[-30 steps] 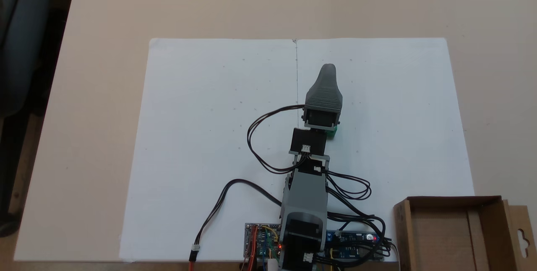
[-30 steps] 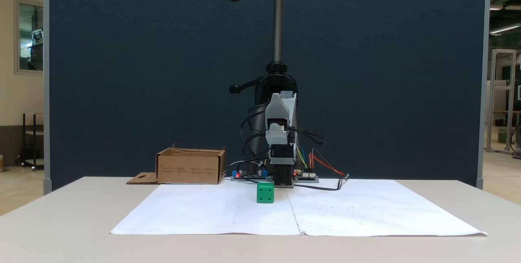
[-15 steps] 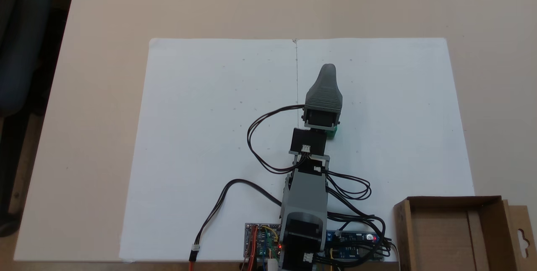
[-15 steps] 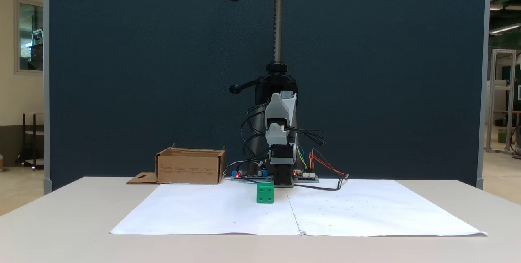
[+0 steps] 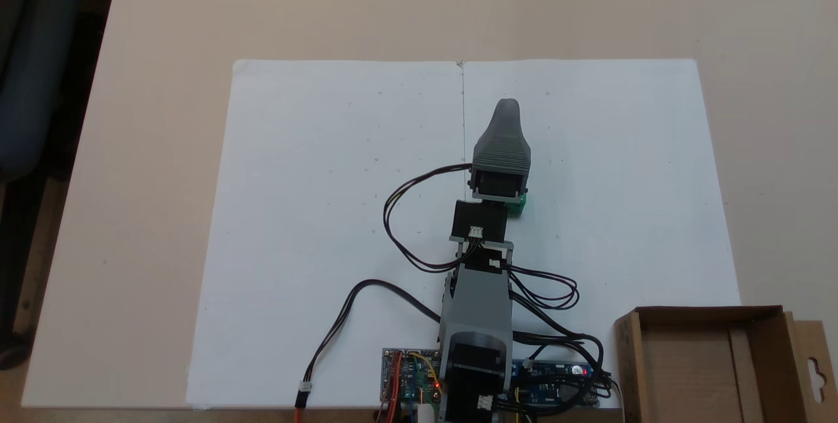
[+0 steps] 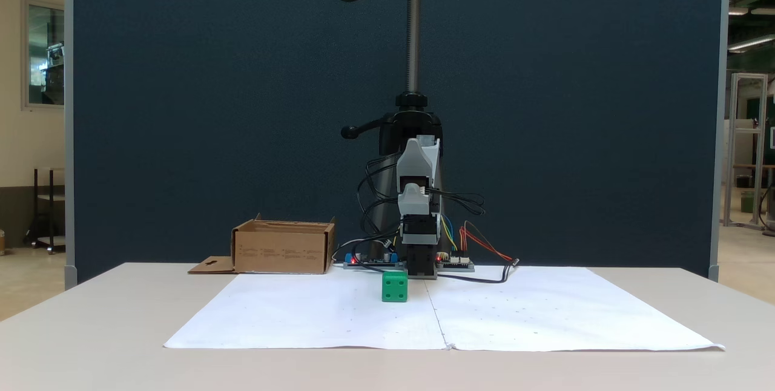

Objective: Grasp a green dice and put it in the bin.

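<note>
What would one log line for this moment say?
green dice: resting on white paper, not grasped | gripper: above paper, state unclear | cardboard bin: empty

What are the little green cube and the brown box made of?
The green cube looks like smooth plastic: bright even colour, rounded corners, round dimples with a slight sheen. The brown box looks like plain matte cardboard: dull brown walls, thin raw edges and a folded-out flap with a cut-out hole.

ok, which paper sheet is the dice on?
The sheet on the side of the bin; the green dice sits on it, just off the seam.
</note>
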`<action>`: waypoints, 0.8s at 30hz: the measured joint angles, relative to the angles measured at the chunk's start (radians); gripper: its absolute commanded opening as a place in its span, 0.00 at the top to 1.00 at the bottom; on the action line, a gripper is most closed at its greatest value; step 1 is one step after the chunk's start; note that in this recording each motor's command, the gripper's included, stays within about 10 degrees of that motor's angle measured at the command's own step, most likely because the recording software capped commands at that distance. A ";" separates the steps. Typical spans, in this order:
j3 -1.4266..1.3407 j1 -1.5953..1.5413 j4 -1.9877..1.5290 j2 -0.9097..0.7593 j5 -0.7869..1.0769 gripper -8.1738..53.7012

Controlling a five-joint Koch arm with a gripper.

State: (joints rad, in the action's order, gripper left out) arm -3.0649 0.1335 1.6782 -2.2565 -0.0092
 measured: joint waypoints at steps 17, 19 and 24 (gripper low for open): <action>0.000 -0.129 -0.002 0.000 0.000 0.17; 0.000 -0.133 -0.012 0.000 0.002 0.17; 0.044 -0.118 -0.230 0.000 0.000 0.17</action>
State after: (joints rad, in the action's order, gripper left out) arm -3.0204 0.0153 1.4481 -2.2565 -0.0092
